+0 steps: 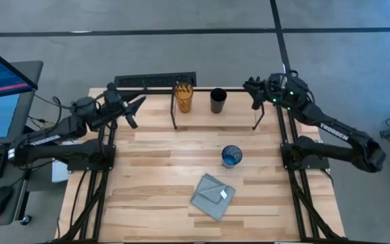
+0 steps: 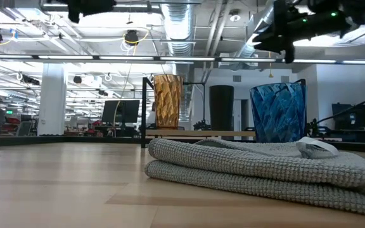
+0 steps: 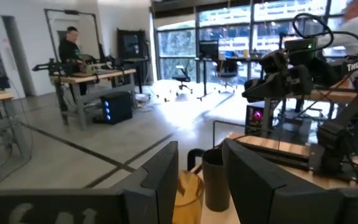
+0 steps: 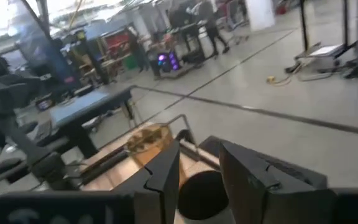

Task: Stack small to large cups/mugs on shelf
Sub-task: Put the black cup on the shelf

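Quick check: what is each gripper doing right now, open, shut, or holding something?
Left gripper: open, holding nothing, raised near the shelf's left end.
Right gripper: open, holding nothing, raised near the shelf's right end.

**The surface, the shelf and what sits on them**

The surface [image 1: 147,183] is a pale butcher-block top of joined wooden strips. At its far edge stands the shelf [image 1: 215,116], a lighter wooden board framed by thin black posts and a rail, narrower than the surface itself.

Taking the shelf as the landmark: on its board stand an orange tumbler [image 1: 183,97] and, beside it, a black cup [image 1: 218,100], both upright and apart from each other. In front of the shelf, on the bare surface, a blue cup [image 1: 231,156] stands upright. Farther from the shelf than the blue cup lies a folded grey cloth [image 1: 212,196], flat and turned at an angle.
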